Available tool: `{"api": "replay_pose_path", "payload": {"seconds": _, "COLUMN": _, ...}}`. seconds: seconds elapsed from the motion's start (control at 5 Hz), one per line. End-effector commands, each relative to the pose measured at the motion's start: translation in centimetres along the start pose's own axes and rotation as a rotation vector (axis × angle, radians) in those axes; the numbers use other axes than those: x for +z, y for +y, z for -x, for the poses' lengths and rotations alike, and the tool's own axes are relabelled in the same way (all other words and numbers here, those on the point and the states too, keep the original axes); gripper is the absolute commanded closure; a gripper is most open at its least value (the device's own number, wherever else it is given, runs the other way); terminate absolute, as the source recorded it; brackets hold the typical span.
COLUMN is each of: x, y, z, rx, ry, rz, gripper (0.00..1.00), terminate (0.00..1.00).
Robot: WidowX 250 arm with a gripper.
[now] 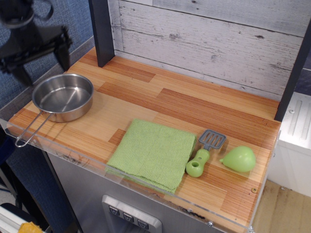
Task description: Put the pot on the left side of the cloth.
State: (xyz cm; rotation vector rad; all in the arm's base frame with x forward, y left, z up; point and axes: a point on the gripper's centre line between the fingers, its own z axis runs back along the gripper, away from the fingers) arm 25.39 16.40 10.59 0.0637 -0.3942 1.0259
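Observation:
The shiny steel pot (63,96) rests on the wooden counter at the far left, its thin wire loop handle (30,131) pointing toward the front-left edge. The light-green knitted cloth (153,152) lies flat near the front edge, well to the right of the pot with bare wood between them. My gripper (41,65) hangs above the pot's rear-left side, lifted off it, jaws spread wide and open with nothing between them. One black finger (62,51) shows on the right, the other (20,73) on the left.
A small grey spatula with a green handle (204,153) lies just right of the cloth, and a pale green pear-shaped toy (239,159) sits beyond it. A dark post (102,31) stands at the back left. A clear plastic lip (146,182) runs along the counter's front edge.

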Motion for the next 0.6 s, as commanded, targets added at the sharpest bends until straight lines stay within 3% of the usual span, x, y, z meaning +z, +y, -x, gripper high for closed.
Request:
{"api": "replay_pose_path", "payload": {"seconds": 0.0, "x": 4.26, "y": -2.23, "z": 0.62, "rx": -0.083, "ry": -0.121, "rz": 0.028, "gripper": 0.00, "terminate": 0.00}}
{"api": "replay_pose_path", "payload": {"seconds": 0.2, "x": 4.26, "y": -2.23, "z": 0.62, "rx": -0.083, "ry": -0.121, "rz": 0.028, "gripper": 0.00, "terminate": 0.00}}
{"api": "replay_pose_path", "payload": {"seconds": 0.4, "x": 4.26, "y": -2.23, "z": 0.62, "rx": -0.083, "ry": -0.121, "rz": 0.028, "gripper": 0.00, "terminate": 1.00}}
